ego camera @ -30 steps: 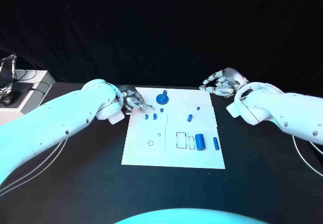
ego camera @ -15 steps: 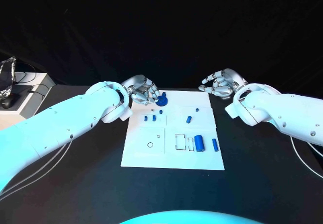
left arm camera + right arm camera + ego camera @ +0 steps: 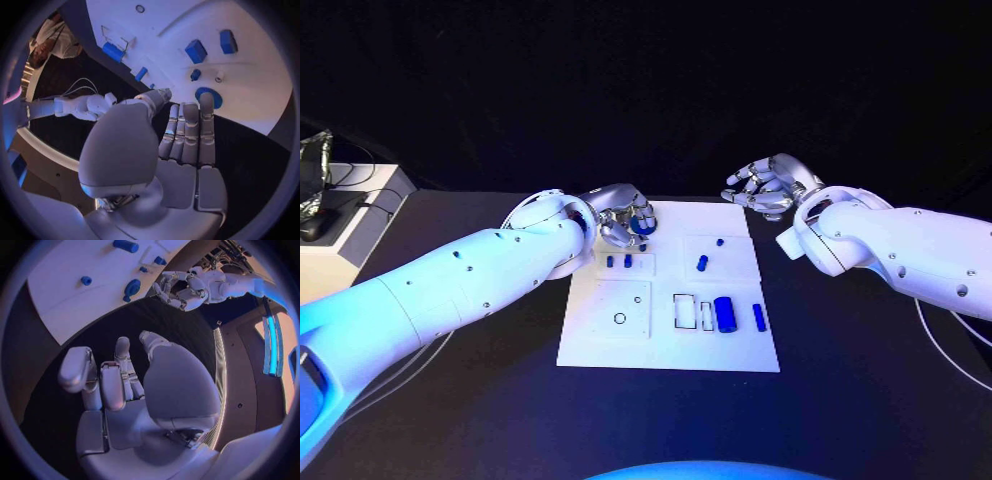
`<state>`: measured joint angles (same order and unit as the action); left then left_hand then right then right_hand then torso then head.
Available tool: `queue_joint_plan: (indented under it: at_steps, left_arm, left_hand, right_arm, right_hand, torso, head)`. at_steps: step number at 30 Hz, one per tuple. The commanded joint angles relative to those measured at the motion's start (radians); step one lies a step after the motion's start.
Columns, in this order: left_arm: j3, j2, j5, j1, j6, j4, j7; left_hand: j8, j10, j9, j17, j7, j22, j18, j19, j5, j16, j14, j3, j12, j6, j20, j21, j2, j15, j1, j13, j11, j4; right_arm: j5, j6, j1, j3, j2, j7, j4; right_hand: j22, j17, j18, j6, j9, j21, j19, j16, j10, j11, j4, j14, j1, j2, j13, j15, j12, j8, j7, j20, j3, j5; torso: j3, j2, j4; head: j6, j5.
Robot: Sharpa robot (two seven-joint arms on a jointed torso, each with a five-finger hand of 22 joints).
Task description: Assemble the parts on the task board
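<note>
Moving up to the blue wheel (image 3: 643, 226) at the board's (image 3: 668, 345) eleven o'clock, the left hand (image 3: 623, 214) now probably holds nothing; the right hand (image 3: 769, 186) stays curled, empty.

Black table (image 3: 473, 400) — white task board (image 3: 668, 350) (flat) at its middle

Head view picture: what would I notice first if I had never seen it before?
Probably the white rectangular task board in the middle of the black table, dotted with small blue parts, the biggest a fat blue cylinder near its right side. Next come the two shiny silver hands at the board's far edge: the left hand hovers over a round blue gear-like part at the far left corner, and the right hand hangs curled and empty beyond the far right corner.
</note>
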<state>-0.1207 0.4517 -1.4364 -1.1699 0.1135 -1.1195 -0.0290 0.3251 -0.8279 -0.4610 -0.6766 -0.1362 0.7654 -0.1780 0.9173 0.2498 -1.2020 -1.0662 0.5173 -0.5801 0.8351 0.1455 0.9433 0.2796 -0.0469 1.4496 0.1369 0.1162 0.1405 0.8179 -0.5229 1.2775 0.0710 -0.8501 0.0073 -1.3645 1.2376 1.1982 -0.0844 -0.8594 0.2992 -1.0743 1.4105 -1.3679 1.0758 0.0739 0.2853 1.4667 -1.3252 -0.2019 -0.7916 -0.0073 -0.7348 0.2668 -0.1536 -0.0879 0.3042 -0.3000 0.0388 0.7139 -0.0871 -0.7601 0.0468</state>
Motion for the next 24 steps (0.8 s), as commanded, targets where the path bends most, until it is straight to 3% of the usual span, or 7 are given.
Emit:
queue_joint_plan:
  at_steps: [1,12,24]
  left_arm:
    - [0.005,-0.017,-0.119,-0.001,-0.024,0.02,0.012]
    - [0.015,-0.05,-0.15,0.0,-0.041,0.068,0.025]
    - [0.018,-0.071,-0.147,0.0,-0.069,0.097,0.022]
  left_hand:
    - [-0.009,0.006,0.01,-0.036,-0.002,0.008,-0.006,0.015,-0.004,-0.041,-0.031,0.0,0.009,0.01,0.001,0.016,0.0,-0.002,-0.012,-0.009,0.002,-0.009]
    - [-0.016,-0.004,0.025,-0.078,-0.006,0.039,-0.001,0.028,-0.004,-0.104,-0.065,-0.008,0.018,0.03,0.006,0.047,0.001,-0.01,-0.023,-0.021,0.01,-0.012]
    - [-0.025,-0.024,0.038,-0.11,-0.007,0.091,0.007,0.061,-0.005,-0.146,-0.089,-0.011,0.021,0.047,0.011,0.094,-0.003,-0.012,-0.028,-0.028,0.01,-0.012]
  right_arm:
    - [-0.009,-0.007,0.0,0.0,0.002,0.025,-0.002]
    - [-0.009,-0.015,0.0,0.0,0.005,0.036,-0.007]
    - [-0.009,-0.022,0.0,0.0,0.007,0.041,-0.01]
  right_hand:
    - [-0.003,-0.002,-0.014,0.007,0.002,0.009,0.001,0.009,-0.012,-0.01,0.0,0.009,0.003,-0.012,0.034,-0.007,0.035,0.007,0.002,0.002,0.015,-0.007]
    - [-0.027,-0.016,-0.019,0.007,0.004,0.058,-0.003,0.032,-0.011,0.002,-0.002,0.004,0.019,-0.033,0.228,0.002,0.238,0.02,-0.007,-0.005,0.066,-0.007]
    - [-0.03,-0.018,-0.02,0.007,0.004,0.067,-0.003,0.037,-0.007,0.006,-0.005,0.003,0.021,-0.039,0.271,0.005,0.281,0.022,-0.01,-0.007,0.075,-0.007]
  torso:
    - [0.0009,0.001,0.0005]
    - [0.0028,0.006,0.0022]
    - [0.0025,0.005,0.0022]
  head:
    - [0.004,0.002]
    - [0.004,0.004]
    - [-0.002,0.005]
